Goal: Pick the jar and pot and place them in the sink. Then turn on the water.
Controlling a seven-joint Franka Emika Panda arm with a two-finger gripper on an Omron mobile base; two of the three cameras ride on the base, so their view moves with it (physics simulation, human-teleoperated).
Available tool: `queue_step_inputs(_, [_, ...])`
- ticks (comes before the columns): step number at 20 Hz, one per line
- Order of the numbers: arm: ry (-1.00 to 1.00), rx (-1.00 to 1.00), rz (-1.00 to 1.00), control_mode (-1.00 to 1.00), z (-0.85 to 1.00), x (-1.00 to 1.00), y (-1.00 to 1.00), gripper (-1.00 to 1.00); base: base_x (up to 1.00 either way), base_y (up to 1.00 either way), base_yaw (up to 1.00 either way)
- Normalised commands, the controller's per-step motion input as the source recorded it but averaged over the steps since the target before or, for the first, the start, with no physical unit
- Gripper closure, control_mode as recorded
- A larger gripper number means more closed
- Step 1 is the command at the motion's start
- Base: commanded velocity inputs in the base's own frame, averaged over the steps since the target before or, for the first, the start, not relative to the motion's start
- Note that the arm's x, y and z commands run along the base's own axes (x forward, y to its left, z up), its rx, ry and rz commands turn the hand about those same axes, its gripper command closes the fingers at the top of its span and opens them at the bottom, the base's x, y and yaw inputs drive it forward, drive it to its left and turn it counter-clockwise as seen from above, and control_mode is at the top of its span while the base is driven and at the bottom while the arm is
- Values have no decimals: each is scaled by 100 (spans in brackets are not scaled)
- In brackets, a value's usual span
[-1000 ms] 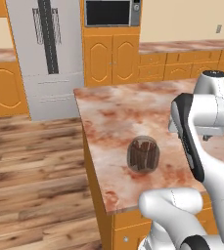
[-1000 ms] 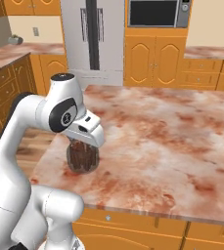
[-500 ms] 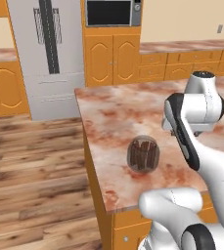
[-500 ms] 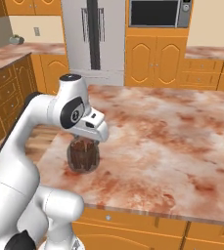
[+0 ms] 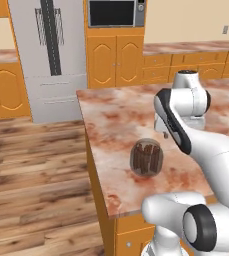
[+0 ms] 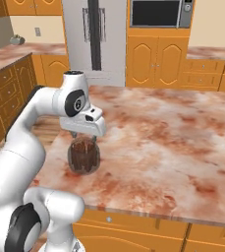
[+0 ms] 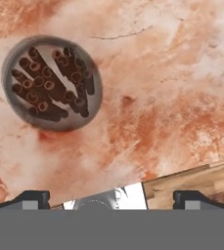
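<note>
Change since a second ago: hand has moved a little closer to the jar (image 6: 84, 155), still off to its side; jar itself has not moved.
Fingers: two dark tips (image 7: 31, 196) sit wide apart at the bottom of the hand view, spread and holding nothing.
Gripper: gripper (image 6: 82, 136) hangs well above the counter, off to the jar's side, and points straight down; from the left base camera the arm hides most of it.
Jar versus fingers: in the hand view the jar (image 7: 52, 83) lies off toward the upper left, not between the tips, so I judge the hand is not yet centred for a grasp.
Jar: upright on the marbled island counter (image 6: 173, 142), near the counter's front-left corner; clear glass, dark reddish-brown sticks inside, open mouth facing up at the hand camera.
Why held so: wide-open fingers and a vertical approach suit taking a rounded jar from above across its widest part.
Arm: elbow raised, forearm folded down toward the jar (image 5: 146, 158), keeping the hand clear of the glass.
Step in hand: lining up over the jar before descending; task barely begun, jar not lifted.
Risk: a descent while off-centre could put one finger on the rim and tip the jar off the near edge.
</note>
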Motion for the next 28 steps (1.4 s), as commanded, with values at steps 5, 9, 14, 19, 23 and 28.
queue_step_inputs(5, [9,1,0,-100,-32,30,9,-100,0,0,0])
queue_step_inputs(9, [8,3,1,-100,-27,10,4,-100,0,0,0])
queue_step_inputs(14, [10,2,1,-100,-16,2,0,-100,0,0,0])
queue_step_inputs(19, [6,0,0,-100,-17,16,7,-100,0,0,0])
queue_step_inputs(23, [0,0,0,-100,-4,49,3,-100,0,0,0])
queue_step_inputs(28, [0,0,0,-100,-15,44,8,-100,0,0,0])
